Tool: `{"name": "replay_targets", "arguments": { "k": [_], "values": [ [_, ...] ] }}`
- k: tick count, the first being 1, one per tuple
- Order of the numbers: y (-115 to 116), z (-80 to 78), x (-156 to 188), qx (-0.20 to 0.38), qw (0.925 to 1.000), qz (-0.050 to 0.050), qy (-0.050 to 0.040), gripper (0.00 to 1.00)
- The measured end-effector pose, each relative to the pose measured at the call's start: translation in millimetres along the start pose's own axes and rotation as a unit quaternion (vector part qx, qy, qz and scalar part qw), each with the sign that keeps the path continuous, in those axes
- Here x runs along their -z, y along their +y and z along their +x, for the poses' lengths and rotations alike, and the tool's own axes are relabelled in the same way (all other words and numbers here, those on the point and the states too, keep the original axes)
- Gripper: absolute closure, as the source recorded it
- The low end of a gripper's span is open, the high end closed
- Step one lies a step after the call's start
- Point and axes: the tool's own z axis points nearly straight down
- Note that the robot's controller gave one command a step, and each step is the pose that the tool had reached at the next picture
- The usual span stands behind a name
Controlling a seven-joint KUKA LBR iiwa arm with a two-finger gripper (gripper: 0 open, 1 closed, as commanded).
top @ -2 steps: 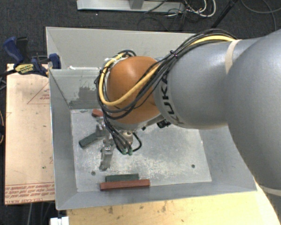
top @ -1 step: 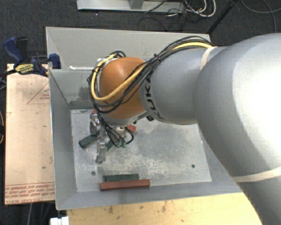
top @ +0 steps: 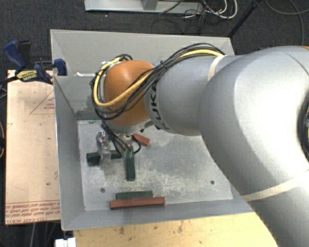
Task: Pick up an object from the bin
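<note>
Hand point(top: 112, 147) sits low over the left-middle floor of the bin point(top: 144, 50). We cannot tell whether it is released or clenched. Nearest things are a dark green stick point(top: 130, 168) just below it, a small dark green block point(top: 92, 159) to the view's left, and a red piece point(top: 141, 138) to the view's right. Our judged risk is that with these three crowded so close, a grasp may catch two at once or knock the stick aside. The only legible writing is the maker's lettering point(top: 155, 94) on the arm, partly hidden by cables point(top: 113, 102); we read "UKA".
</note>
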Motion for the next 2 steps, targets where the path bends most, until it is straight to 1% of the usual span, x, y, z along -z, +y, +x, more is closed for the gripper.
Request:
{"name": "replay_targets", "arguments": {
  "k": [1,2],
  "values": [
    [0,0.0,0,0.0,1.0,0.0,0.0,1.0],
    [12,-9.2,198,0.02,0.9998,0.0,-0.0016,1.0]
  ]
}}
